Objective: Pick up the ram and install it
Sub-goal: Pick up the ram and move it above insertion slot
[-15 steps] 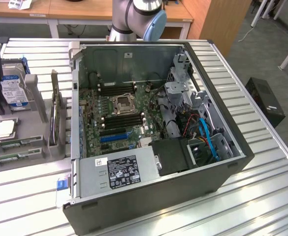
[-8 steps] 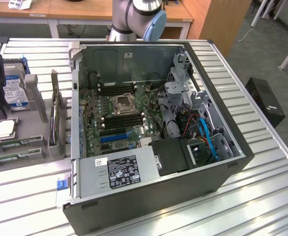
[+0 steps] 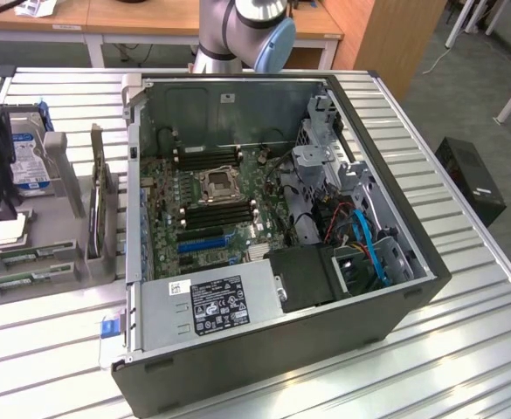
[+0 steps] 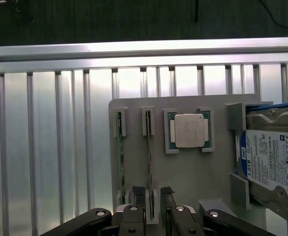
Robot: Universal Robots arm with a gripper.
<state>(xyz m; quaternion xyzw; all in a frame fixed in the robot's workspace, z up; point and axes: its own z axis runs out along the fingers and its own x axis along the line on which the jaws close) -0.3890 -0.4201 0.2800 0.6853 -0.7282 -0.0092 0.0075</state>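
Note:
Two ram sticks stand on edge in slots of a grey holder tray; one ram runs toward my fingers, the other ram lies beside it. In the exterior view the ram sticks are thin green strips at the far left. My gripper is open, its dark fingertips on either side of the nearer stick's end, above it, with nothing held. In the exterior view the gripper hangs over the tray. The open computer case shows the motherboard's black memory slots.
On the tray a processor chip sits next to the ram, and a hard drive stands beyond it. A wider green expansion card stands upright between tray and case. The ribbed metal table carries everything.

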